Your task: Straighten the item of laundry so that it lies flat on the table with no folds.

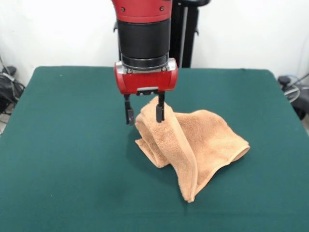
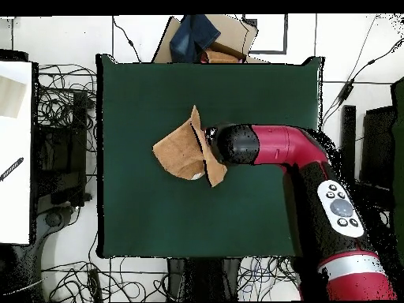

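The tan terry towel (image 1: pixel 207 137) lies crumpled in the middle of the dark green table (image 1: pixel 63 145), with thick folds and one part raised into a peak. My gripper (image 1: pixel 144 116) hangs straight down over one end of the towel. Its fingers are apart, and the raised peak stands between them, against one finger (image 1: pixel 160 111). The other finger (image 1: pixel 128 113) is clear of the cloth. In the overhead view the towel (image 2: pixel 177 150) shows as a bunched shape beside the arm's red and black wrist (image 2: pixel 237 146), which hides the fingers.
Green table surface (image 2: pixel 142 213) shows all round the towel. A cardboard box with blue cloth (image 2: pixel 209 39) sits beyond the table's top edge in the overhead view. Cables lie on the floor around the table. The black pedestal (image 1: pixel 186 29) stands behind the arm.
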